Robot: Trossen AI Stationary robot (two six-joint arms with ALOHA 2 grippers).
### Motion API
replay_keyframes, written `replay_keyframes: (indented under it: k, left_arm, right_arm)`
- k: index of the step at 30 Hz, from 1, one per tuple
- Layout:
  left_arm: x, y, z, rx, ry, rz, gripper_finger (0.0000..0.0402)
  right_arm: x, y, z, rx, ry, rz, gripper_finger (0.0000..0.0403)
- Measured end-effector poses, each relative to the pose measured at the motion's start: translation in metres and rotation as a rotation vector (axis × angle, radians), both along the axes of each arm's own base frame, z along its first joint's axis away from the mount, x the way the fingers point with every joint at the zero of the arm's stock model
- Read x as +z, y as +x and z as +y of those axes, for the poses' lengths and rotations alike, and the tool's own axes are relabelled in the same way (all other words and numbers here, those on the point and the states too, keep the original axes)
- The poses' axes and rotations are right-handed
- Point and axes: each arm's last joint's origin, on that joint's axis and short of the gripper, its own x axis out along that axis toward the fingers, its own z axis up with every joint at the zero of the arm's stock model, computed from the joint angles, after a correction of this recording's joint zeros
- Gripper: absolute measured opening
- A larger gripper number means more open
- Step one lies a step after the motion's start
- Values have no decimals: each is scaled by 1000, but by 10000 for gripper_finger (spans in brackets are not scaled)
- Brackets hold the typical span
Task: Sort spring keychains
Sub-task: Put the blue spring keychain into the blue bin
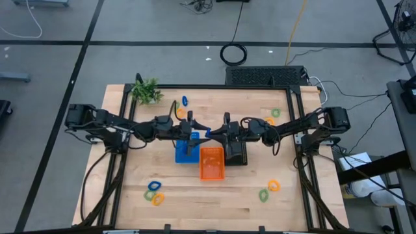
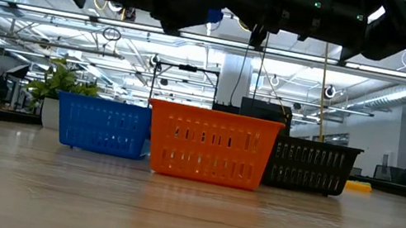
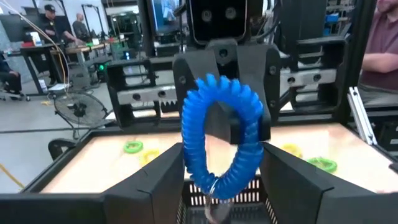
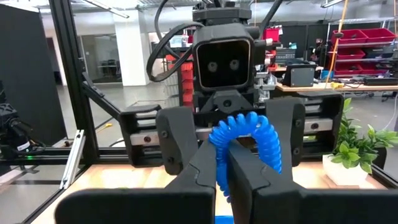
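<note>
Both arms meet in mid-air above the three baskets. A blue spring keychain [image 3: 221, 134] [image 4: 245, 140] [image 1: 208, 133] hangs between them, its small metal ring [image 3: 214, 186] at the bottom. My right gripper [image 4: 222, 158] [image 1: 218, 133] is shut on it. My left gripper [image 3: 222, 152] [image 1: 198, 132] is open, and its fingers stand on either side of the loop. Other keychains lie on the table: blue [image 1: 184, 101] and orange [image 1: 179, 110] at the far side, green [image 1: 275, 113] at the far right, and further ones at the near left [image 1: 154, 192] and near right [image 1: 269, 190]. My right gripper pinches one side of the blue loop [image 4: 219, 155] between its two fingers. It comes in level from the table's right, and its fingers [image 4: 252, 177] lie across the coil. The keychain is lifted clear of the table and stands upright, rising above the fingers.
Blue basket [image 1: 186, 151], orange basket [image 1: 211, 162] and black basket [image 1: 234, 153] stand side by side mid-table below the grippers. A green plant sprig [image 1: 146, 91] stands at the far left corner. Bare wood lies near the front edge. People are in the room behind.
</note>
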Motion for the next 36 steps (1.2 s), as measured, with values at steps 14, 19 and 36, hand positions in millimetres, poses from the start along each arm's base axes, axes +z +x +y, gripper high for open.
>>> replay_keyframes:
  k: [14, 19, 36]
  left_arm:
    - [1, 0, 0, 0, 39, 0, 212]
    - [0, 0, 0, 1, 39, 2, 212]
    - [0, 0, 0, 7, 43, 4, 212]
  right_arm:
    - [0, 0, 0, 1, 0, 1, 4]
    - [0, 0, 0, 1, 0, 1, 4]
    - [0, 0, 0, 1, -1, 2, 4]
